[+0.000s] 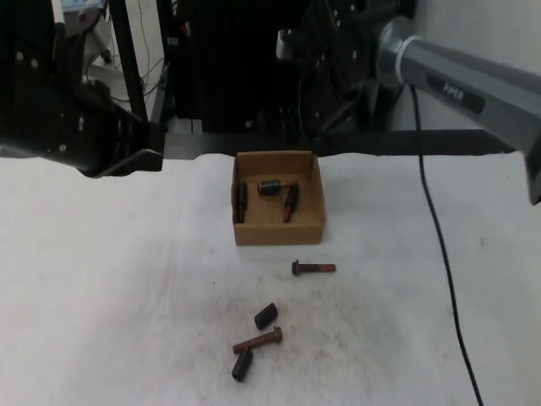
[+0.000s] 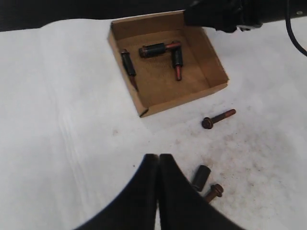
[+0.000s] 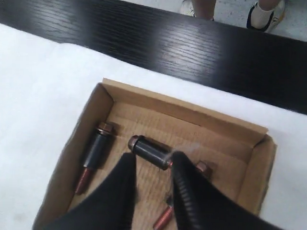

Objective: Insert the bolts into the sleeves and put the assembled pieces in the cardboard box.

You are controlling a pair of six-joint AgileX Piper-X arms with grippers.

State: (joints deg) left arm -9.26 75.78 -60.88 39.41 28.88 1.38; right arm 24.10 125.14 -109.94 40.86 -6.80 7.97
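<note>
The cardboard box [image 1: 278, 230] holds three bolts fitted in black sleeves [image 1: 269, 187]. In the right wrist view my right gripper [image 3: 153, 158] hangs open above the box [image 3: 187, 112], over one assembled piece [image 3: 148, 149], with nothing held; a second piece [image 3: 96, 153] lies beside it. On the cloth in front of the box lie a loose bolt [image 1: 313, 268], a sleeve [image 1: 265, 315], another bolt [image 1: 258, 340] and another sleeve [image 1: 243, 365]. My left gripper [image 2: 158, 157] is shut and empty, raised over the cloth near a sleeve [image 2: 201, 177] and a bolt [image 2: 213, 192].
White cloth [image 1: 101, 279] covers the bench, with open room at left and right. A black cable [image 1: 439, 245] runs down the right side. The dark bench edge [image 3: 192, 48] lies just past the box. My left arm [image 1: 76, 118] fills the far left corner.
</note>
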